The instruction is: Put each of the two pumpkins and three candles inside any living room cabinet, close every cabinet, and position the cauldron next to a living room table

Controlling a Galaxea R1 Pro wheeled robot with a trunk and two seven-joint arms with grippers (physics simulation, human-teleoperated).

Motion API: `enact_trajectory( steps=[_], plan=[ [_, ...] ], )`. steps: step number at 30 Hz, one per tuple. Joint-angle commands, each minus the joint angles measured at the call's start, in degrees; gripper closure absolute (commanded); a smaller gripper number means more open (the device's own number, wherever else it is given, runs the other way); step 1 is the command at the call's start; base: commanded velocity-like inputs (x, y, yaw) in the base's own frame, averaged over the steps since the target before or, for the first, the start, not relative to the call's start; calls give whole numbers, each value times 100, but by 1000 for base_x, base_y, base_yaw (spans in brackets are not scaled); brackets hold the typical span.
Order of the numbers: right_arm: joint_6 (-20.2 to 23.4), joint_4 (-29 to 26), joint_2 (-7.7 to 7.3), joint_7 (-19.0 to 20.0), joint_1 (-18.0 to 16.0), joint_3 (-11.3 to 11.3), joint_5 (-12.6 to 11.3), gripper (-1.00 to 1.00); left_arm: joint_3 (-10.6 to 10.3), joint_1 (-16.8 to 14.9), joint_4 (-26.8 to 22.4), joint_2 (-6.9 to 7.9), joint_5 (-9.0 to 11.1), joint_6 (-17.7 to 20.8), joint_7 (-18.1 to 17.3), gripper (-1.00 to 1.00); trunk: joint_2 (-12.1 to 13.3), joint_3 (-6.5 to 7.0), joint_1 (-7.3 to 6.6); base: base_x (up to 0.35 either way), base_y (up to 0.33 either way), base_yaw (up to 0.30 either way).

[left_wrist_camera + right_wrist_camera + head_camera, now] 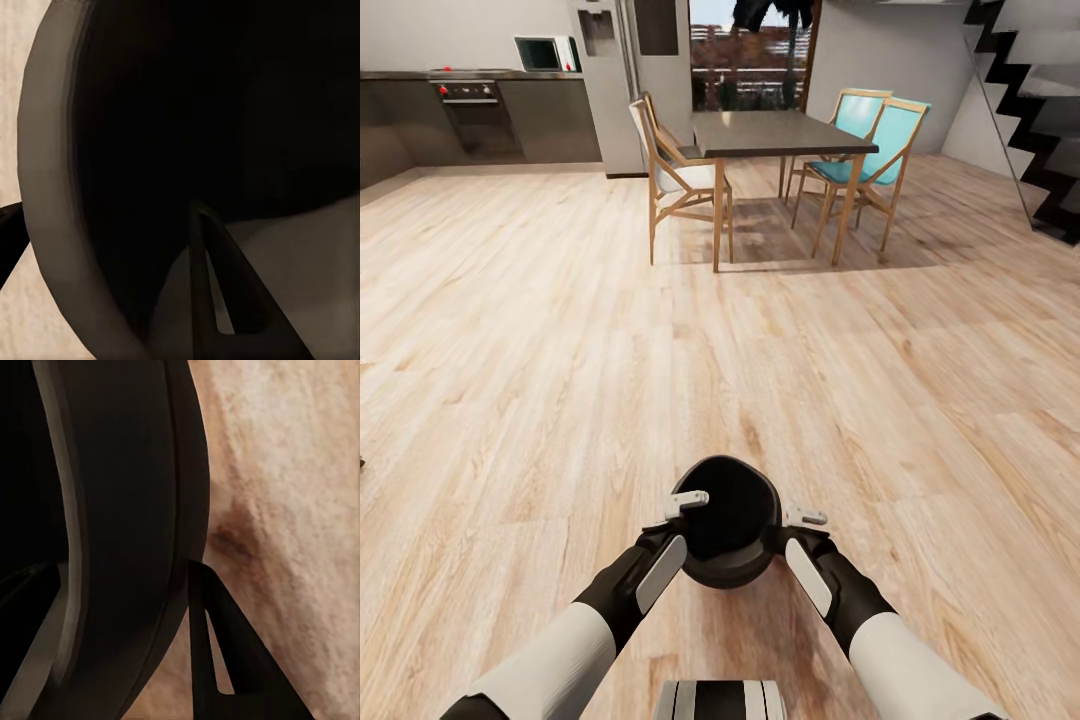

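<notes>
Readable text: none found in any view.
Microwave: front panel too small and blurred; no brand or digits legible.
Oven: red knobs visible, no markings legible.
Refrigerator: dispenser panel dark, no label legible.
Cauldron: plain black, unmarked.

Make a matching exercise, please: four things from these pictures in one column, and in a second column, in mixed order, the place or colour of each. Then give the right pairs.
Things:
1. cauldron
2. dining table
3. chairs on the table's right side
4. microwave

Place or colour:
A. turquoise seats and backs
B. on the kitchen counter, far left
C. black, between the two grippers, close in front of the robot
D. dark top, pale wooden legs, across the floor ahead

Pairs: 1-C, 2-D, 3-A, 4-B
</notes>
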Motion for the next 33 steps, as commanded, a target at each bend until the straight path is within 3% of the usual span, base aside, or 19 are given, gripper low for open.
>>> enact_trajectory(
  steps=[1,33],
  plan=[
    [-29,-18,0,-31,-4,34,-196,100,-22,-4,-9,0,88,2,36,100,-1,18,-4,0,0,0],
    [-29,-46,-4,-23,-3,26,-196,100,-22,-4,-6,0,88,3,36,100,42,727,-87,0,0,0]
  ],
)
